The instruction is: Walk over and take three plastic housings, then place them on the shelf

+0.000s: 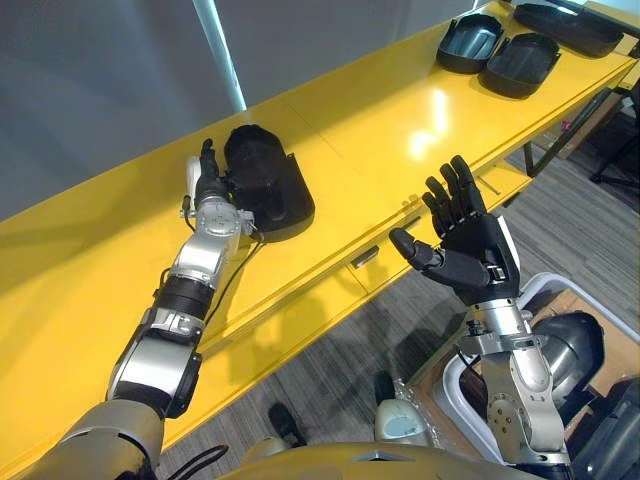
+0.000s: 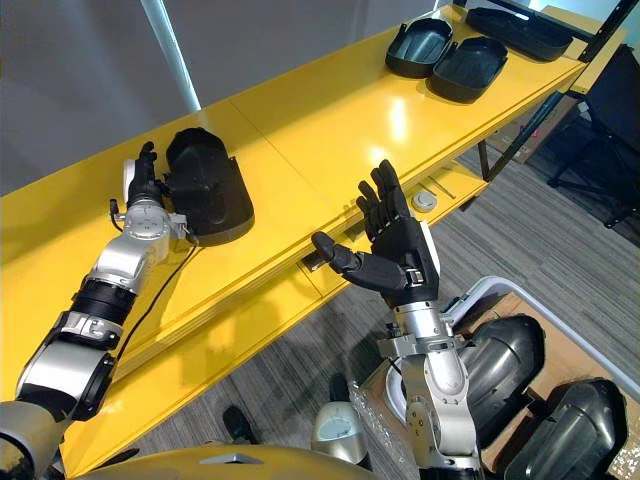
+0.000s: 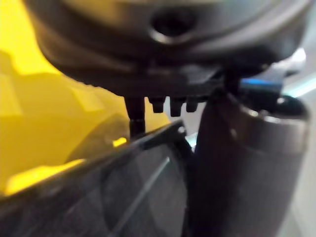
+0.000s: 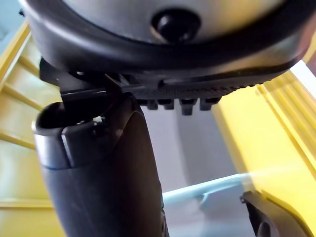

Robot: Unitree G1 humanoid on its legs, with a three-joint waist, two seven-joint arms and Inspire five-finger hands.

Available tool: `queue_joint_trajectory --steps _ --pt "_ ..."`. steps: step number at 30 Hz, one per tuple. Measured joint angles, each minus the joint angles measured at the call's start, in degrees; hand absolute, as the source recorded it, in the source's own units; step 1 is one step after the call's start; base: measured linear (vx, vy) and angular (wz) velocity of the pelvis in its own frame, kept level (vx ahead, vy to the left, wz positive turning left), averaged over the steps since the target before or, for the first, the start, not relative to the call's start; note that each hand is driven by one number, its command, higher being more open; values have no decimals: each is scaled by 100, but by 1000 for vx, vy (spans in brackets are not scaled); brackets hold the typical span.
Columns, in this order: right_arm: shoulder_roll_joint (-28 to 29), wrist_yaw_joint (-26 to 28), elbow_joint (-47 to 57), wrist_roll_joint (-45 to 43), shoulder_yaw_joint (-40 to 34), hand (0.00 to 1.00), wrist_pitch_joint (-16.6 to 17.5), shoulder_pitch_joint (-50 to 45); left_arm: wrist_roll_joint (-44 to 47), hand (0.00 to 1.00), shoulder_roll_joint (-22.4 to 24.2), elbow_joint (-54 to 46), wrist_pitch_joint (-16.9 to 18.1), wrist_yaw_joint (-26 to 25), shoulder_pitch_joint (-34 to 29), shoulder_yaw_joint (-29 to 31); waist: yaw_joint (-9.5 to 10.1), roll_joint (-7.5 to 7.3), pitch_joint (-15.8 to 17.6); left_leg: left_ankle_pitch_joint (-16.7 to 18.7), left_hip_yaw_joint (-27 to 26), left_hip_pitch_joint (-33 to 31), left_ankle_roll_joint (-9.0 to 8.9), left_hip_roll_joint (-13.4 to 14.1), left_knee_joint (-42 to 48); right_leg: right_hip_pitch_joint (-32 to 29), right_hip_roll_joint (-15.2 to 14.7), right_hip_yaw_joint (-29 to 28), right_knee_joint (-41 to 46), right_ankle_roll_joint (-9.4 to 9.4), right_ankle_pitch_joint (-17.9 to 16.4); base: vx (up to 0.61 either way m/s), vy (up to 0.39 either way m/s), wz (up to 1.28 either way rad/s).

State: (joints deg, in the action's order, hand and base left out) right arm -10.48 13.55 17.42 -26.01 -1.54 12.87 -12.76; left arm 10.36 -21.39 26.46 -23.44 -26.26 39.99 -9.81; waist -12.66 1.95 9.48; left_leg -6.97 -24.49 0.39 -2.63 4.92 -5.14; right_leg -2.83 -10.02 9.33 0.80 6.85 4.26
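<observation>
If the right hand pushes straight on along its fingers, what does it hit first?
Likely the right hand meets the grey wall behind the yellow shelf first, though depth is unclear.

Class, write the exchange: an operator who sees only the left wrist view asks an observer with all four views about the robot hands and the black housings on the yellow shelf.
Operator: Where does my left robot hand sit?
Observer: The left robot hand lies against the side of a black housing on the yellow shelf.
Operator: And the right?
Observer: The right robot hand is open in front of the shelf, holding nothing.
</observation>
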Motion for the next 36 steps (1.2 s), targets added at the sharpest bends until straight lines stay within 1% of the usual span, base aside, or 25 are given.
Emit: queue_joint_trajectory --steps 3,7,10,12,14,15,17,18,19,21,24,25,27,29,30,31,32,33,34,36 --pt "0 4 0 0 60 100 -2 -2 -222 100 -51 -3 -57 -210 137 1 2 55 -34 -1 16 -10 1 -3 0 0 -2 4 0 -8 -5 0 0 2" --pt "0 0 0 0 136 100 -26 -39 -225 100 -116 -10 -53 -470 323 1 3 147 -89 -1 38 -23 0 -2 0 0 -1 21 2 -16 -11 0 0 0" --pt "0 -4 0 1 219 100 -31 -51 -178 100 -129 -161 -24 -649 390 1 1 162 -98 -1 46 -24 0 -2 0 0 -1 27 5 -22 -15 0 0 0" --pt "1 -4 0 7 241 100 -32 -68 -166 100 -128 -253 113 -733 404 1 -3 163 -98 -2 51 -26 0 -2 0 0 -2 32 8 -28 -20 0 0 0" --pt "2 -17 0 9 252 100 -32 -103 -140 100 -107 -493 286 -933 405 1 -2 163 -98 -3 65 -34 -1 -2 0 1 -2 51 8 -32 -22 0 0 3" --pt "4 -33 0 25 293 100 -33 -126 -139 100 -95 -782 460 -1095 404 2 -4 163 -98 -10 96 -51 -1 -2 0 1 -2 78 9 -35 -24 4 -1 9" --pt "5 -47 0 32 356 100 -35 -141 -140 100 -89 -1067 634 -1201 404 2 -2 165 -100 -15 122 -70 0 -2 1 1 -2 119 10 -39 -26 12 -2 9" --pt "6 -61 0 57 453 100 -37 -144 -149 100 -73 -1413 895 -1347 404 2 2 171 -104 -20 150 -83 0 -2 1 2 -3 147 15 -39 -26 18 -2 8" --pt "9 -62 0 90 490 100 -39 -145 -151 100 -56 -1556 987 -1407 404 4 10 176 -107 -20 156 -83 0 -2 1 6 -3 150 15 -39 -26 24 0 8" --pt "9 -107 1 106 619 100 -40 -144 -151 100 58 -2010 1196 -1576 402 6 44 211 -132 -21 193 -83 1 -6 1 31 -9 176 15 -40 -27 24 4 8" --pt "12 -244 0 335 682 100 -39 -136 -151 100 257 -2466 1401 -1632 321 8 101 259 -163 -38 275 -71 2 -2 0 106 -9 273 8 -54 -40 9 1 13" --pt "13 -307 0 342 685 100 -35 -125 -150 100 301 -2605 1470 -1631 200 15 117 274 -176 -42 298 -71 2 2 -1 118 -8 296 7 -59 -48 -5 0 11" --pt "14 -469 0 543 682 100 -27 -54 -151 100 345 -3015 1580 -1596 -273 73 143 314 -204 -50 301 -74 0 8 -2 118 -3 308 1 -59 -49 -6 1 2" --pt "19 -681 0 551 667 100 25 -7 -136 100 553 -3501 1646 -1402 -1123 167 184 343 -229 -66 351 -72 -2 10 -2 161 -2 366 -22 -57 -52 -9 -1 10" --pt "23 -730 0 554 662 100 29 -3 -118 100 616 -3595 1651 -1340 -1332 166 189 341 -230 -75 389 -73 -3 11 -3 190 -2 405 -37 -56 -52 -8 -6 23" --pt "29 -844 0 562 653 100 41 -3 -74 100 745 -3763 1661 -1167 -1766 161 226 327 -240 -89 452 -81 -5 13 -2 238 1 477 -68 -56 -51 -10 -6 21" --pt "69 -943 0 562 634 100 53 0 11 100 860 -3952 1661 -999 -2211 145 318 311 -249 -96 472 -80 -10 19 -3 267 10 493 -99 -57 -50 -10 -3 19" --pt "86 -982 0 565 602 100 55 2 61 100 908 -4043 1661 -929 -2430 132 341 304 -252 -100 497 -82 -11 19 -2 287 11 512 -108 -57 -50 -6 -1 19" --pt "130 -1101 0 691 567 100 80 1 76 100 1009 -4200 1661 -736 -2837 123 387 287 -262 -106 561 -90 -11 17 -3 324 9 581 -118 -57 -51 -2 1 21" --pt "203 -1282 0 772 531 100 131 7 74 100 1077 -4390 1661 -455 -3307 85 504 239 -289 -108 613 -100 -14 17 -2 367 14 631 -157 -59 -51 -2 2 19"
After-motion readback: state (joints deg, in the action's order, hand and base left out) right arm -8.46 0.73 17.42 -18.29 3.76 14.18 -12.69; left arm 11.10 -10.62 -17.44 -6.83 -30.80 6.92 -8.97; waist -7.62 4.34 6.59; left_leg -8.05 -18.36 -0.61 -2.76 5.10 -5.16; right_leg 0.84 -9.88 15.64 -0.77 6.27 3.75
